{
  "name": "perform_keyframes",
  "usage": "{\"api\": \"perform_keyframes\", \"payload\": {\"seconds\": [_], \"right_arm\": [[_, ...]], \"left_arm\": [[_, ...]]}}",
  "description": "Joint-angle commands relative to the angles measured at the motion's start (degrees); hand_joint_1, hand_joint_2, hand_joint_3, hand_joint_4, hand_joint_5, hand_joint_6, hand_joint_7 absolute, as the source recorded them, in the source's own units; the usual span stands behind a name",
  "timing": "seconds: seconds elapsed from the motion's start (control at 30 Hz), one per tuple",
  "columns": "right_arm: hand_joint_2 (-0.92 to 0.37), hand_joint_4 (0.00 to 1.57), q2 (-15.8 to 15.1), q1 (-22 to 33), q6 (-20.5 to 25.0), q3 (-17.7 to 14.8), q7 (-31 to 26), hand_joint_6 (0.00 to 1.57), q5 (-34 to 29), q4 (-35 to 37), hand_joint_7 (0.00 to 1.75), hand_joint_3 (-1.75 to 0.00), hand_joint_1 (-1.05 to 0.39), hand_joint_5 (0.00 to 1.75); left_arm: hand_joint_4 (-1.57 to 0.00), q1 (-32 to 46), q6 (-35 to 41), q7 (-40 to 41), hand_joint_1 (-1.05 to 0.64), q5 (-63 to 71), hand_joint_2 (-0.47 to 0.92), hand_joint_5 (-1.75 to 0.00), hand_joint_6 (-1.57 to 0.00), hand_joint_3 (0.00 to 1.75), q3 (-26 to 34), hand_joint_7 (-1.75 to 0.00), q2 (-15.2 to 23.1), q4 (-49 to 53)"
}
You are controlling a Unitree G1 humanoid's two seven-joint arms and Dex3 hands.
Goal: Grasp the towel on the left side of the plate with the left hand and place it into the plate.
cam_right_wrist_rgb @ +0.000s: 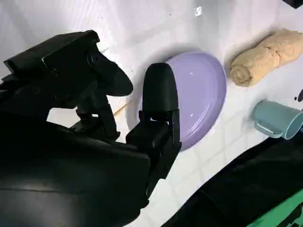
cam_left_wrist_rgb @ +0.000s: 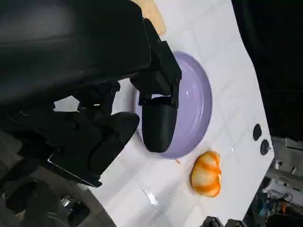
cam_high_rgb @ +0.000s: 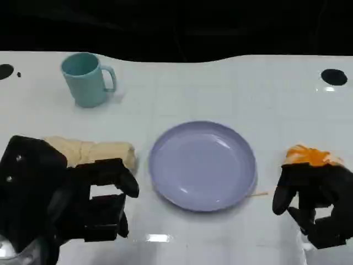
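Towel point(cam_high_rgb: 94, 152) lies just beyond the left robot hand point(cam_high_rgb: 83, 201), fingers nearly closed, empty.

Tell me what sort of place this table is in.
Probably a robot test bench rather than a home: a bare white table against a dark backdrop, holding only a few props, namely a plate, a rolled towel, a cup and an orange thing.

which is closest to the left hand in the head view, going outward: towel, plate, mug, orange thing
From the left hand:
1. Towel, just beyond the hand, left of the plate.
2. Plate, at the table's middle.
3. Mug, far back on the left.
4. Orange thing, far right, by the right hand.
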Motion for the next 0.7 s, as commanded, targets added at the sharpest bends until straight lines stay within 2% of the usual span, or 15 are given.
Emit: {"api": "perform_keyframes", "payload": {"seconds": [0.03,0.7], "right_arm": [[-0.55,0.73,-0.9,-0.3,0.3,-0.4,0.0,0.7,-0.1,-0.5,1.45,-1.12,0.02,1.75],[-0.55,0.74,-0.8,-0.5,1.2,-0.1,0.0,0.7,-0.7,-1.2,1.45,-1.12,0.02,1.75]], "left_arm": [[-0.8,-0.4,0.9,0.7,-0.04,0.7,0.51,-1.75,-0.72,1.32,0.1,-1.61,0.9,-0.6],[-0.8,-0.3,0.5,0.3,-0.04,0.5,0.51,-1.75,-0.72,1.32,0.6,-1.61,1.0,-0.5]]}}
